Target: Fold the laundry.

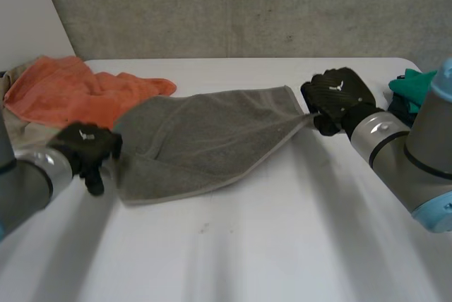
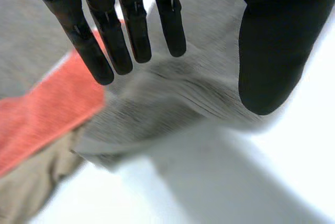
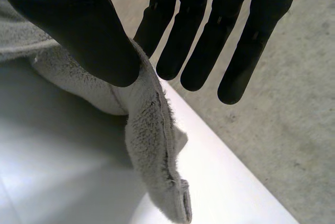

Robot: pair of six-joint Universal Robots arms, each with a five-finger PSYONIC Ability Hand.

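— Head view: where is the grey towel [image 1: 212,140]?
— Spread over the middle of the white table [image 1: 296,245], between the 2 hands. Its hemmed near edge runs in a curve from the corner at the right hand to a corner lying flat on the table on the left hand's side.
— What does the left hand [image 1: 85,145] have?
— It sits at the towel's left end. In the left wrist view its fingers [image 2: 112,41] are straight and its thumb [image 2: 272,51] stands opposite them. The bunched end of the towel lies beyond the open thumb and fingers, raised off the table with shadow under it. The hand reads as open, with no pinch on that end yet.
— And the right hand [image 1: 337,96]?
— At the towel's far right corner. In the right wrist view the thumb [image 3: 78,25] presses the cloth against straight fingers [image 3: 180,41]. The tip of that corner hangs loose below the thumb, above the table.
— Anything else near the towel?
— An orange towel [image 1: 63,90] lies just beyond its left end. Whether the 2 touch or overlap I cannot tell. A beige cloth [image 2: 29,192] lies under the orange one. A green cloth [image 1: 413,83] is well apart, beyond the towel's right corner. A concrete wall [image 1: 247,5] stands past the towel's far edge, behind the table.
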